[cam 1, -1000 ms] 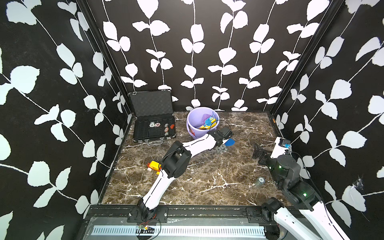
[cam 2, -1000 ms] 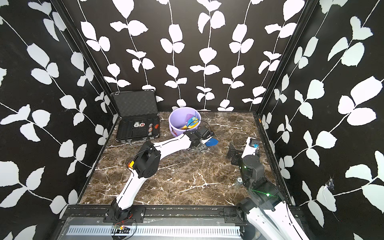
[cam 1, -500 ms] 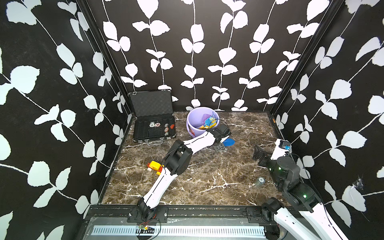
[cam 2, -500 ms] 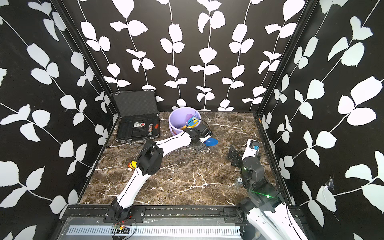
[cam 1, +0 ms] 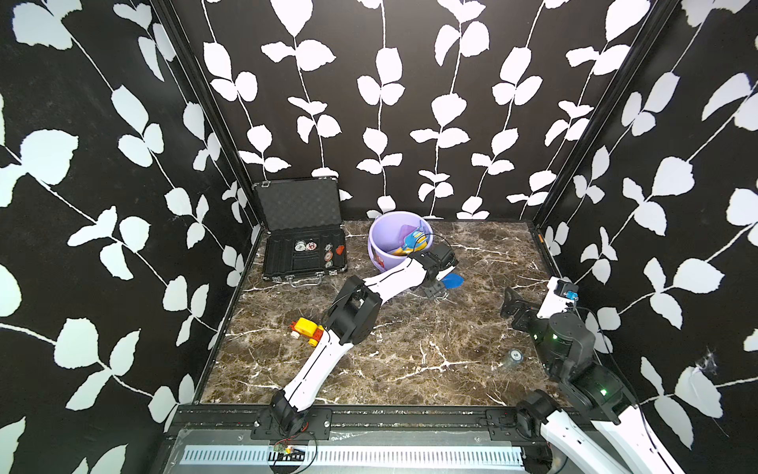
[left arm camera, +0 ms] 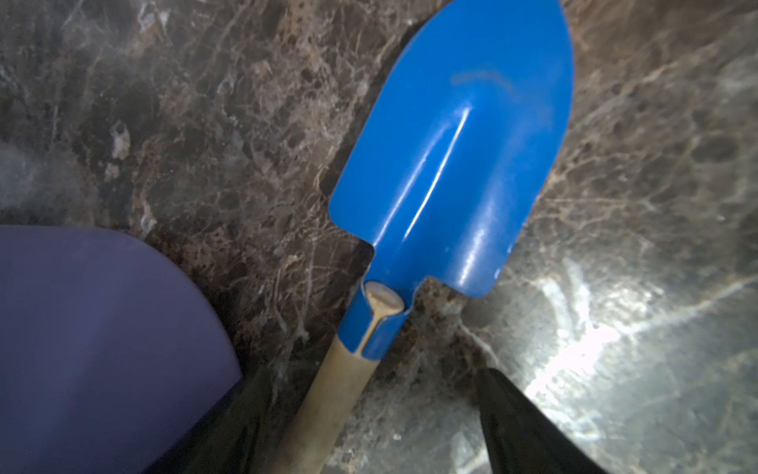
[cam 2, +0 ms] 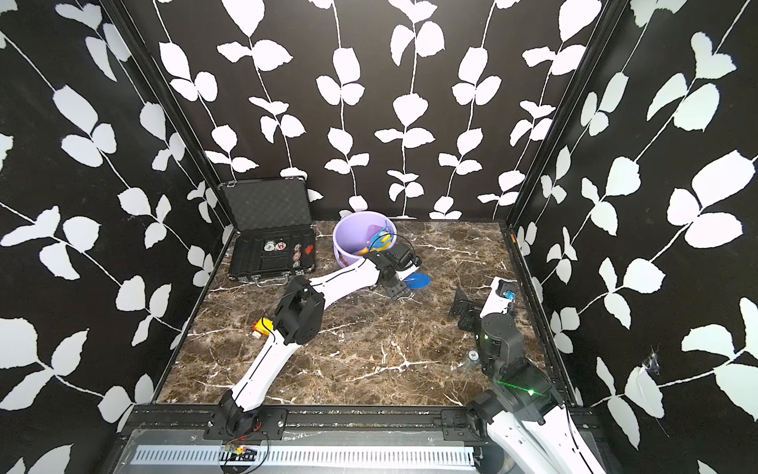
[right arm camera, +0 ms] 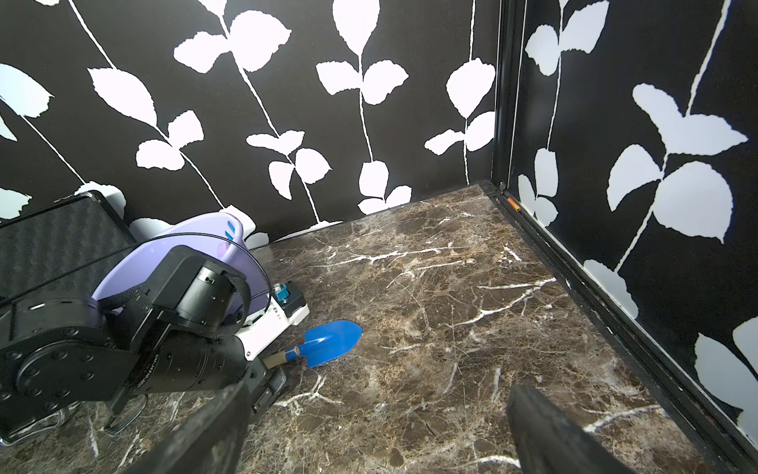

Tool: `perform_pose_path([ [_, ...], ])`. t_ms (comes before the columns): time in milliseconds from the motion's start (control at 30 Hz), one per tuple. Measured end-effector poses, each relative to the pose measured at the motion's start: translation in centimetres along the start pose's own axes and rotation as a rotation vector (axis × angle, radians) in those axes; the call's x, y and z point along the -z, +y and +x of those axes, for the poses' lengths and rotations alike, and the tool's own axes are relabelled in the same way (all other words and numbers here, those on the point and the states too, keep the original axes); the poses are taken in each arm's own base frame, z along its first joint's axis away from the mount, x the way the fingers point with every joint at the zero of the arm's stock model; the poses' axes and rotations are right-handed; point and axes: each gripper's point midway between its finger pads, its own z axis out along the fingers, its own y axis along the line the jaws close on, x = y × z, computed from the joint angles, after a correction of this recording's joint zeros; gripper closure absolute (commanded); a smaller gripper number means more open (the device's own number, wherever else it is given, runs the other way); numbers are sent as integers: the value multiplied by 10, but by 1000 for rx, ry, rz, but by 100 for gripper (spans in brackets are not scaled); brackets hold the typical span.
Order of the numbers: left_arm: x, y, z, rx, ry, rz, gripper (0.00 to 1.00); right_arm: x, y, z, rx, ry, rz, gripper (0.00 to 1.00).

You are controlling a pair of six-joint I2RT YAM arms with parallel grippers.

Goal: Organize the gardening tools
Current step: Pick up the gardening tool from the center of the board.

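A blue trowel with a wooden handle lies flat on the marble, just right of the lavender bucket. My left gripper stands open over its handle, which lies between the fingers without being clamped, closer to one finger. The blade points away from the gripper. Several other gardening tools stick up inside the bucket, yellow and blue among them. My right gripper is open and empty near the right wall, facing the trowel.
An open black case with round chips lies at the back left. A yellow-and-red toy vehicle sits beside my left arm's elbow. A small round disc lies near my right arm's base. Patterned walls close in three sides.
My left gripper's jaws have spread wider around the trowel's handle and shifted slightly toward the bucket. The trowel stays on the marble. The right arm has barely moved.
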Motion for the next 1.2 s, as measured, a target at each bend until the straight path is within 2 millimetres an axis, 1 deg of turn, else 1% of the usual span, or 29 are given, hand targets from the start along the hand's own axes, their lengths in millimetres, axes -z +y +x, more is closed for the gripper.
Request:
perform_pose_path([
  [233, 1, -4, 4, 6, 13, 34, 19, 0, -2, 4, -2, 2, 4, 1],
  [333, 1, -7, 7, 3, 28, 49, 23, -1, -3, 6, -4, 3, 7, 1],
  [500, 2, -14, 12, -9, 46, 74, 35, -1, -4, 7, -12, -1, 8, 1],
  [700, 7, -29, 16, -31, 56, 102, 39, -1, -3, 6, -21, -8, 5, 1],
  [867, 16, -49, 30, -33, 81, 127, 40, -3, -4, 7, -24, -8, 9, 1],
  [933, 20, -55, 36, -23, 91, 135, 43, -3, -4, 9, -23, -6, 10, 1],
  [1100, 25, -61, 48, 7, 102, 133, 44, -4, -4, 10, -25, -7, 10, 1],
  [1133, 25, -61, 50, 13, 102, 131, 46, -4, -4, 10, -27, -9, 9, 1],
  [1200, 27, -61, 55, 27, 106, 129, 54, -6, -4, 12, -28, -7, 10, 0],
])
